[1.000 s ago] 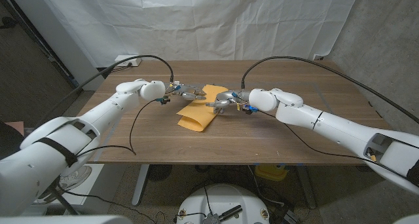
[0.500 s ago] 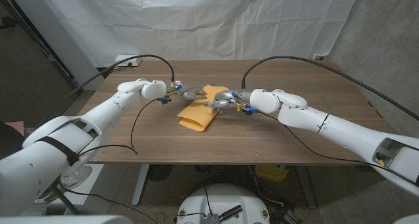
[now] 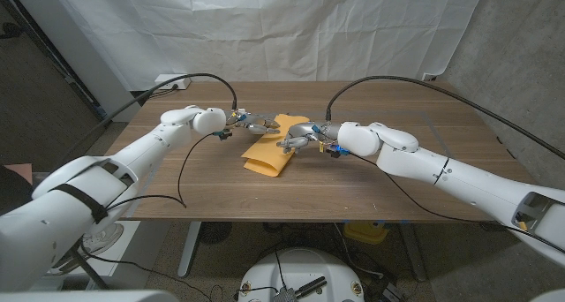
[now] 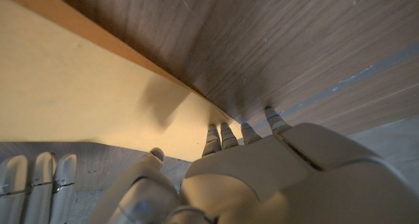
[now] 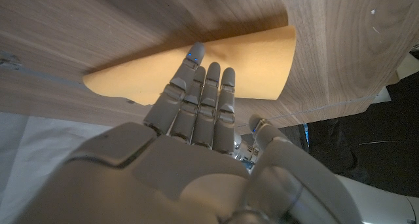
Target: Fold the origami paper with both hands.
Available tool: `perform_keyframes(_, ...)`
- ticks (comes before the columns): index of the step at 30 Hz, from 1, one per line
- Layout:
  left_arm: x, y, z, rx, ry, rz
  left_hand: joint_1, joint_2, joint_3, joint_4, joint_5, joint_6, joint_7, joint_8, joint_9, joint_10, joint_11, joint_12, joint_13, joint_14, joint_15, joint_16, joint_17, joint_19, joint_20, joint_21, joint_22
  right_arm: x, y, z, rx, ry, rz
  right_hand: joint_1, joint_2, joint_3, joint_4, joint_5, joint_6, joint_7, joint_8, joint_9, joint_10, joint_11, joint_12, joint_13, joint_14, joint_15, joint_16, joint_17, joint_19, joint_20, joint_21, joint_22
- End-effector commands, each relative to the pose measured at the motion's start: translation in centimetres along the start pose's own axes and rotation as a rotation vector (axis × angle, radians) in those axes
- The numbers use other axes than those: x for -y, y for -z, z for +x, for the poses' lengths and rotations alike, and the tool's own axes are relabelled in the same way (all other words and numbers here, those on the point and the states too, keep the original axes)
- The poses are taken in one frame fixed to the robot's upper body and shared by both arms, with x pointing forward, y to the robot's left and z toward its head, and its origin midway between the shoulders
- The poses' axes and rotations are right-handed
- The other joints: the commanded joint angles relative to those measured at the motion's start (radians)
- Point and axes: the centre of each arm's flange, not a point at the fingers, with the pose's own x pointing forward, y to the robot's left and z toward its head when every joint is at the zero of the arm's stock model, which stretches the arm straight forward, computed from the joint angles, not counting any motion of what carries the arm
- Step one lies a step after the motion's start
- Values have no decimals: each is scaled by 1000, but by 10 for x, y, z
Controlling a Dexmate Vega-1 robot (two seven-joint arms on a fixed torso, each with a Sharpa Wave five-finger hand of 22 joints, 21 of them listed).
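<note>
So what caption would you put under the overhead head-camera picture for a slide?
Two robot hands, left hand and right hand, meet over a partly folded orange paper on a wooden table.

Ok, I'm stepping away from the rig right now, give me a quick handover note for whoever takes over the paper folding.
Left hand: fingers on the far left part of the orange origami paper; no clear grip visible.
Right hand: fingers stretched over the paper's right side, hovering above it, not gripping.
Paper: mid-table on the wooden table, between both hands, already doubled over with a rounded fold along its right side.
Done: one loose fold-over.
Left: probably flatten the crease and finish any further folds; crease sharpness is hard to judge.
</note>
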Motion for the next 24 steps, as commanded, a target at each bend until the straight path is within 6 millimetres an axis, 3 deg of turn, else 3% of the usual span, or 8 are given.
perform_keyframes(1, 1, -3, -1, -5, 7, 5, 3, 127, -5, 1, 6, -7, 0, 6, 5, -7, 4, 3, 5, -6, -5, -2, 3, -129, 0, 8, 5, -22, -11, 4, 22, -60, 1, 32, 12, 24, -13, 3, 10, -1, 2, 2, 11, 0, 2, 4, 8, 0, 6, 4, 12, -1, 5, 2)
perform_keyframes(9, 3, -4, -1, -8, 15, 3, 3, 127, -5, 1, 7, -13, 1, 4, 5, -10, 5, 2, 5, -8, -5, -3, 3, -130, 1, 7, 5, -36, -13, 15, 21, -116, -19, 41, 12, 30, -17, 3, 10, -2, 1, 3, 9, -1, -1, 4, 6, 0, 7, 8, 11, -2, 4, 2)
perform_keyframes(24, 4, -2, -2, -13, 13, -2, 3, 128, -6, 2, 9, -15, 0, 5, 6, -14, 8, 1, 5, -10, -6, -3, 3, -131, -2, 8, 6, -44, -5, 20, -24, -168, -57, 52, 10, 35, -17, 2, 8, -4, -1, 3, 10, -1, -3, 4, 4, 2, 11, 17, 9, -3, 2, 2)
